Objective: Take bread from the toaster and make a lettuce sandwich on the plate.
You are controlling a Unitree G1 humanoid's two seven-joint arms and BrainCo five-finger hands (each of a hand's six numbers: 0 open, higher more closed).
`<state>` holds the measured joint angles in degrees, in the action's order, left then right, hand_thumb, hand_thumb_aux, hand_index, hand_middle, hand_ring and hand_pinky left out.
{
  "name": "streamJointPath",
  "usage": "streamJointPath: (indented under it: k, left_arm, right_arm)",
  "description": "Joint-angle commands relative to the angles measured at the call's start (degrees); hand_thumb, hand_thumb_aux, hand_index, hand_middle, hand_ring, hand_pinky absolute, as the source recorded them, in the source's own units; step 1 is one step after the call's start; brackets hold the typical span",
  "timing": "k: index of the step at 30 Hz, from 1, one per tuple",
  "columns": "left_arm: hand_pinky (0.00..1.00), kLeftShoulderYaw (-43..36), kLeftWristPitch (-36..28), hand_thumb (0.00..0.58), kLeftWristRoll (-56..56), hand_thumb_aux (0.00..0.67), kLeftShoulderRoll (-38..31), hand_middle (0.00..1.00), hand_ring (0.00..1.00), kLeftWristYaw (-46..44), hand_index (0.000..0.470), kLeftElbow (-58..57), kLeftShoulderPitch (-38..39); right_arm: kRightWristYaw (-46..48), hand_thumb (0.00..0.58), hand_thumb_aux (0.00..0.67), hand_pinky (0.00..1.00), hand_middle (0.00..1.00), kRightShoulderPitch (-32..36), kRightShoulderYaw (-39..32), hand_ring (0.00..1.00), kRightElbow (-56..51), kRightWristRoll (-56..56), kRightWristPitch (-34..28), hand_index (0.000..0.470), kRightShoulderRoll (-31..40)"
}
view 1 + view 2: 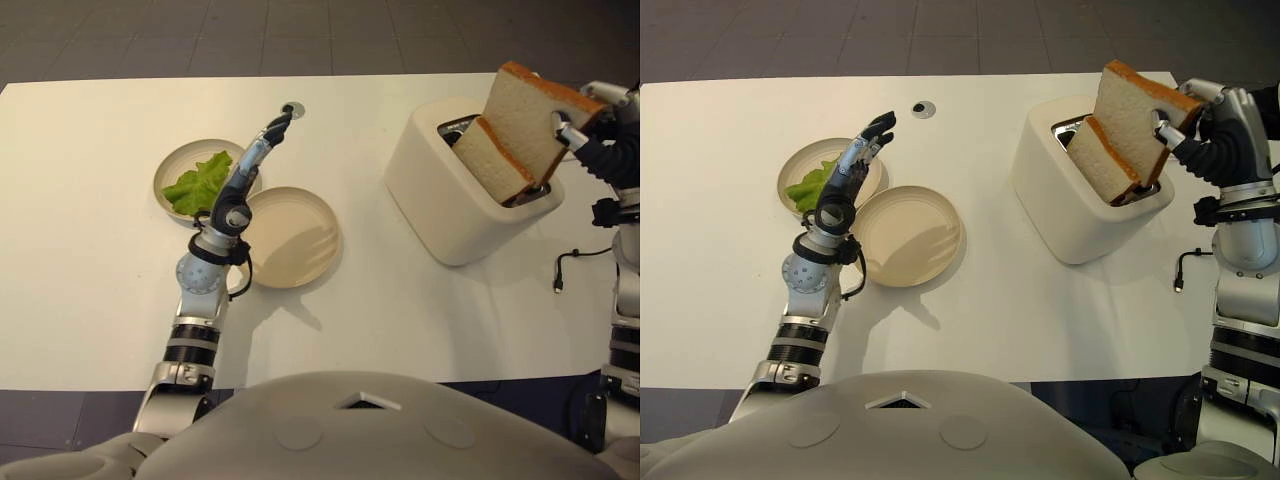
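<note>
One empty plate (300, 265) is found nearest, left of centre on the table (90, 300). Over its far-left rim the left hand (252, 165) is held, with fingers stretched out and nothing gripped. Behind that hand a dish (178, 155) of lettuce (200, 185) is set, rim against the plate's rim as far as can be judged.

Well to the right and slightly farther back the toaster (440, 205) is placed, with a slice (488, 158) left leaning in its slot. A second slice (528, 115) is clamped at its upper right edge by the right hand (1215, 135). It is raised on edge and tilted, its lower corner at the slot mouth. Whether that corner is clear cannot be told. Pale crumb and a golden-brown crust are seen on both.

From the held bread the plate lies to the left and nearer the robot, so a carry that way is judged necessary, with the bread turned flat. The lettuce is nearer the left hand.
</note>
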<state>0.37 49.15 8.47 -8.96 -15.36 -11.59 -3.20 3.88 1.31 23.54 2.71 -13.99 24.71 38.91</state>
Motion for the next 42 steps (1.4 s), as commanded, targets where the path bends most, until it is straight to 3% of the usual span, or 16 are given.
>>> streamJointPath:
  k: [1,8,12,16,17,18,19,20,26,30,31,32,33,42]
  left_arm:
    - [0.00,6.2,-8.9,0.000,22.0,0.000,-10.0,0.00,0.00,12.4,0.000,-0.8,-2.6]
    - [0.00,4.8,-27.2,0.000,40.0,0.000,-22.7,0.00,0.00,26.0,0.000,-10.5,-5.7]
    - [0.00,-0.6,-33.2,0.000,42.5,0.000,-24.1,0.00,0.00,27.0,0.000,-18.4,-8.3]
    - [0.00,-6.4,-35.5,0.000,42.7,0.000,-24.4,0.00,0.00,25.8,0.000,-25.6,-10.9]
    - [0.00,-7.6,-35.6,0.209,42.4,0.134,-24.5,0.00,0.00,25.6,0.094,-26.9,-11.4]
    - [0.00,-8.6,-35.7,0.478,42.1,0.389,-24.7,0.00,0.00,25.4,0.273,-27.9,-11.9]
    - [0.00,-9.4,-35.6,0.516,41.7,0.447,-24.9,0.00,0.00,25.3,0.313,-28.6,-12.3]
    - [0.00,-10.2,-35.5,0.580,41.3,0.652,-25.1,0.00,0.00,25.2,0.457,-29.2,-12.7]
    - [0.00,-13.5,-33.1,0.580,38.6,0.670,-25.7,0.00,0.00,26.0,0.470,-30.5,-13.4]
    - [0.00,-11.7,-25.2,0.580,30.7,0.670,-24.6,0.00,0.00,26.9,0.470,-26.7,-12.3]
    - [0.00,-11.3,-23.2,0.580,28.6,0.670,-24.4,0.00,0.00,26.9,0.470,-25.9,-12.0]
    - [0.00,-10.9,-21.1,0.580,26.7,0.670,-24.2,0.00,0.00,26.7,0.470,-25.0,-11.7]
    - [0.00,-10.5,-19.2,0.580,24.7,0.670,-24.0,0.00,0.00,26.3,0.470,-23.8,-11.2]
    - [0.00,-9.7,-9.1,0.580,18.6,0.670,-23.1,0.00,0.00,25.2,0.470,-14.6,-7.9]
  right_arm:
    - [-3.8,0.580,0.670,1.00,1.00,4.0,3.2,1.00,3.6,4.9,2.3,0.470,-2.7]
    - [-4.1,0.580,0.670,1.00,1.00,6.4,1.1,1.00,14.8,19.2,5.6,0.470,-9.8]
    - [-0.2,0.580,0.670,1.00,1.00,5.1,-10.7,1.00,18.0,22.2,2.4,0.470,-15.7]
    - [3.9,0.580,0.670,1.00,1.00,1.6,-26.5,1.00,9.6,15.2,1.8,0.470,-23.4]
    - [4.2,0.580,0.670,1.00,1.00,1.1,-29.9,1.00,6.2,12.9,2.2,0.470,-25.4]
    - [4.4,0.580,0.670,1.00,1.00,0.7,-33.1,1.00,2.1,10.6,2.9,0.470,-27.3]
    - [4.2,0.580,0.670,1.00,1.00,0.5,-35.8,1.00,-2.0,8.4,4.0,0.470,-29.0]
    - [3.7,0.580,0.670,1.00,1.00,0.4,-37.7,1.00,-5.8,6.1,5.0,0.470,-30.2]
    - [-0.8,0.580,0.670,0.98,0.98,3.1,-43.4,0.98,-24.2,-6.2,9.6,0.470,-31.3]
    - [-3.2,0.580,0.670,0.86,0.86,4.5,-44.5,0.86,-26.5,-12.2,8.9,0.470,-28.9]
    - [-3.6,0.542,0.499,0.80,0.80,5.0,-44.8,0.80,-26.6,-14.3,8.0,0.350,-27.9]
    - [-4.3,0.436,0.336,0.76,0.76,5.4,-45.1,0.76,-26.5,-16.7,7.2,0.236,-26.7]
    - [-4.6,0.000,0.000,0.75,0.75,5.6,-45.2,0.75,-25.9,-18.5,6.1,0.000,-25.3]
    - [-2.5,0.000,0.000,0.72,0.72,2.7,-43.2,0.72,-14.3,-23.4,0.5,0.000,-15.9]
